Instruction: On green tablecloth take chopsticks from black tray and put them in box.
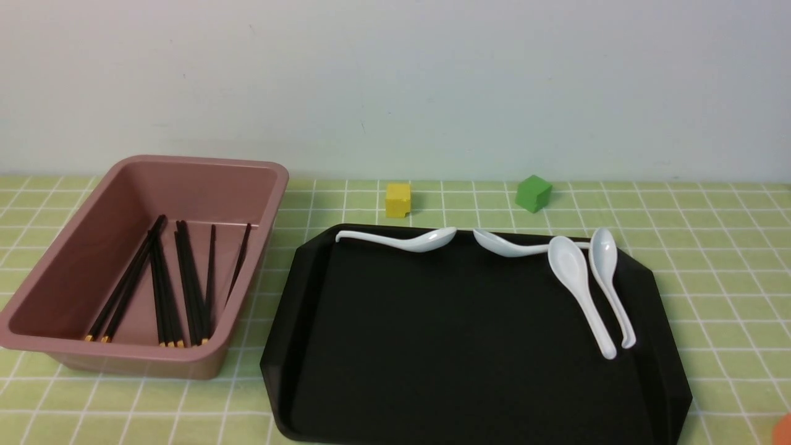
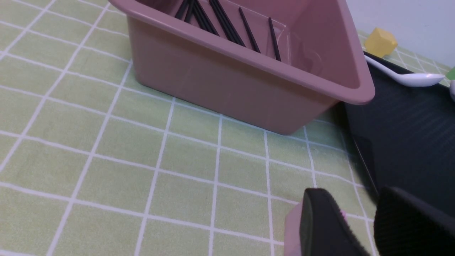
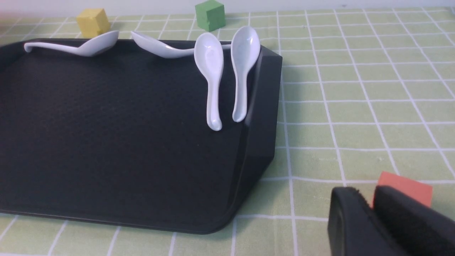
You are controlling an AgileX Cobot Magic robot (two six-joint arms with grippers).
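All the long thin black chopsticks (image 1: 167, 290) with small gold bands at one end lie inside the deep dusty-pink plastic box (image 1: 93, 210), fanned roughly along its long axis with the gold tips toward the robot's side. The large glossy black plastic tray (image 1: 469, 346) just beside the box, on its right, carries no chopstick that I can see; only four white ceramic-looking spoons (image 1: 581, 296) rest along its far and right edges. So the sorting looks finished, as far as I can judge.

The left claw (image 2: 359, 227) hovers low over the light yellow-green checked tablecloth (image 1: 710, 278) on the counter, near the box's near corner and the tray's left edge; its two dark pads stand slightly apart with nothing between them. The right claw (image 3: 373, 220) sits off the tray's near right corner, pads pressed nearly together and empty, with an orange block (image 3: 405, 188) just behind it. The box lies nearer the left arm, ahead of its claw.

A small yellow cube (image 1: 398, 199) and a small green cube (image 1: 533, 193) sit beyond the tray. I can read no brand, label or writing anywhere.
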